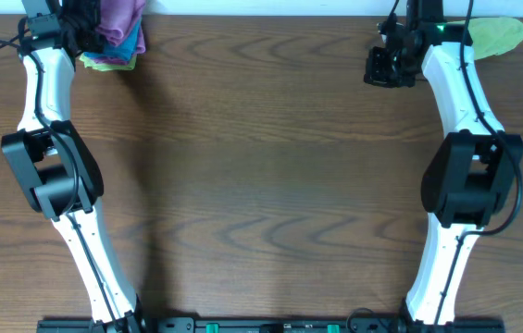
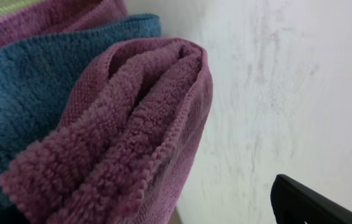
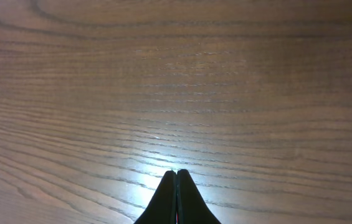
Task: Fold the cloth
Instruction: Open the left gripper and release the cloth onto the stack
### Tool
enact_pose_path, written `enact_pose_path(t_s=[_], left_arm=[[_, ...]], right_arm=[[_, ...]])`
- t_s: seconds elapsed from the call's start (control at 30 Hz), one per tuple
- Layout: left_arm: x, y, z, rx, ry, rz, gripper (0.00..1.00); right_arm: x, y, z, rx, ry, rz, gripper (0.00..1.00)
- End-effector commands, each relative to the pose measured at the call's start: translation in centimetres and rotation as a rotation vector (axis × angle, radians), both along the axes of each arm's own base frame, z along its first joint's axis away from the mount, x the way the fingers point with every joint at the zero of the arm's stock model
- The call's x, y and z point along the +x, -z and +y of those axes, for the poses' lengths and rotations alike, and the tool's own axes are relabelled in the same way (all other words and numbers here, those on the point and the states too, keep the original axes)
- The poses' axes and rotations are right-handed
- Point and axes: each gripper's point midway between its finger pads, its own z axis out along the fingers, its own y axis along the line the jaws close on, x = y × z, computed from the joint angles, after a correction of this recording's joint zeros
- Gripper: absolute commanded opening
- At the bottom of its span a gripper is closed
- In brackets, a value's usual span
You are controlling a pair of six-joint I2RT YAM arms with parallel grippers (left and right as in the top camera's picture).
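One folded purple cloth against one blue cloth; perhaps more.

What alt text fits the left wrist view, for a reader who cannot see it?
Close-up of the folded purple cloth, its layered edges facing the camera, against a blue cloth with a sliver of lime-green cloth at top left. A pale surface fills the right side, and one black gripper finger shows at bottom right, clear of the cloth.
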Motion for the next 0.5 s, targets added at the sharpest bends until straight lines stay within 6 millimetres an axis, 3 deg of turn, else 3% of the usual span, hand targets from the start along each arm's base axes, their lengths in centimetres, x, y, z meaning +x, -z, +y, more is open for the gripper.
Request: enact_pose_path(t_s=[0.0, 0.2, 0.47], left_arm=[[-0.5, -2.4, 0.4, 0.012, 0.030, -0.035, 0.95], [-2.8, -2.8, 2.5, 0.018, -0.007, 0.041, 0.95], [-4.0, -4.6, 3.6, 0.093, -0.011, 0.042, 0.95]], right_arm=[[0.3, -1.9, 1.0, 0.013, -0.009, -0.040, 0.01], [0.4, -2.0, 1.2, 0.013, -0.013, -0.042, 0.02], [0.3, -1.9, 1.2, 0.013, -0.013, -0.041, 0.02]])
